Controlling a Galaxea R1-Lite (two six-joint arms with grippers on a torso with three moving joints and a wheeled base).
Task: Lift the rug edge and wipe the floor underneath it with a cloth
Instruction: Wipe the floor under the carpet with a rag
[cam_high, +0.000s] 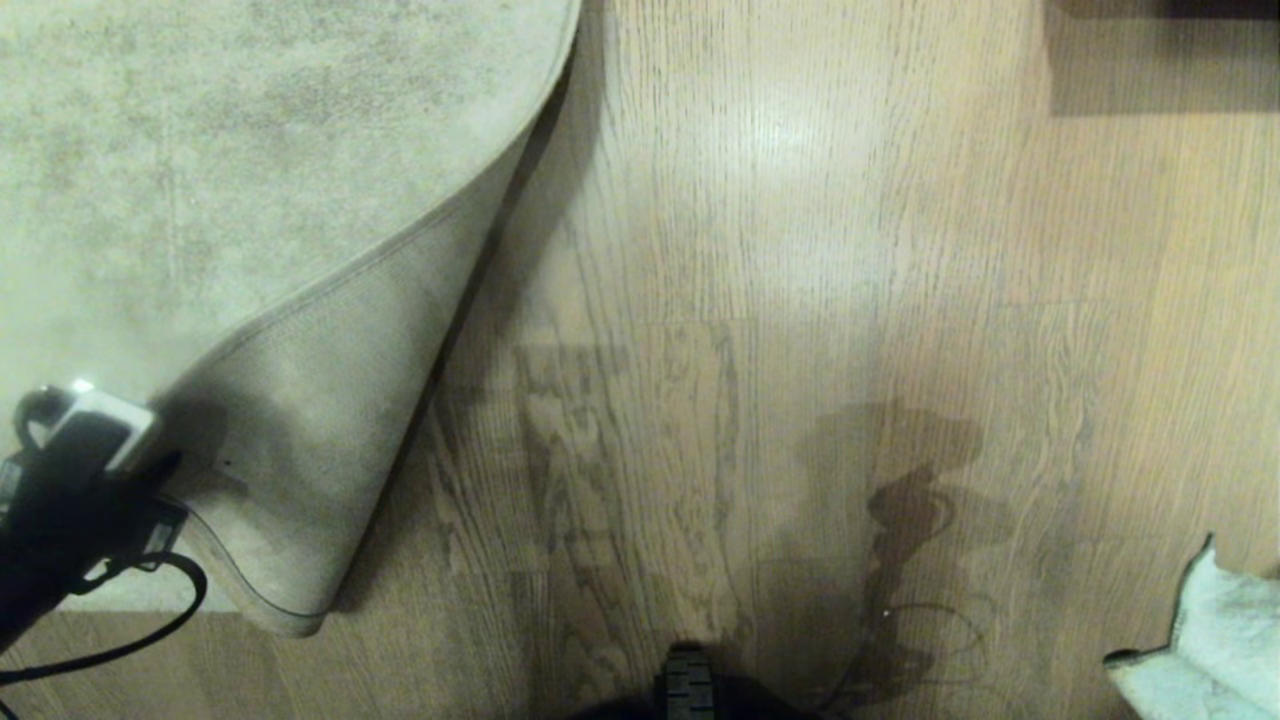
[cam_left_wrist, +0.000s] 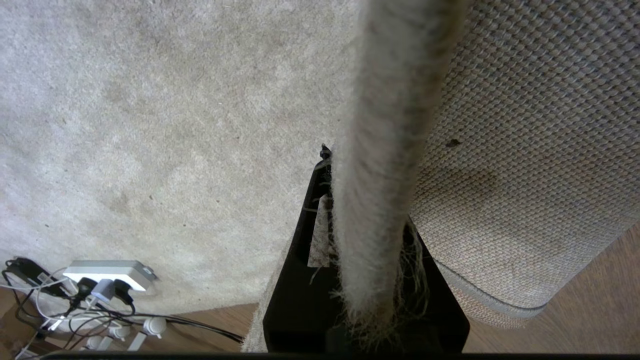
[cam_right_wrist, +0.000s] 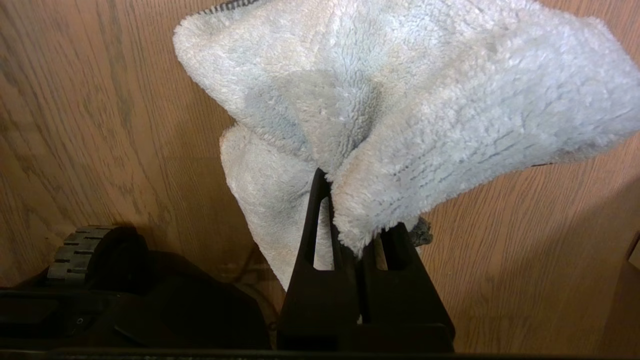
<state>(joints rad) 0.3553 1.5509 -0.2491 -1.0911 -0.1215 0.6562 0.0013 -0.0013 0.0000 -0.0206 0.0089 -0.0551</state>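
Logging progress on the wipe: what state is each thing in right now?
rug edge: lifted, folded back, backing showing.
left pincer: shut on rug edge.
cloth: hanging, clamped in pincer.
right pincer: shut on cloth.
floor: exposed beside the rug.

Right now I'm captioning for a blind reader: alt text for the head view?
The left claw holds the rug edge folded back, tan backing up, baring the floor. The cloth shows at the lower right.

A white power strip (cam_left_wrist: 107, 271) with dark plugs and a tangle of black and white cables (cam_left_wrist: 75, 320) sits at eight o'clock in the left wrist view.
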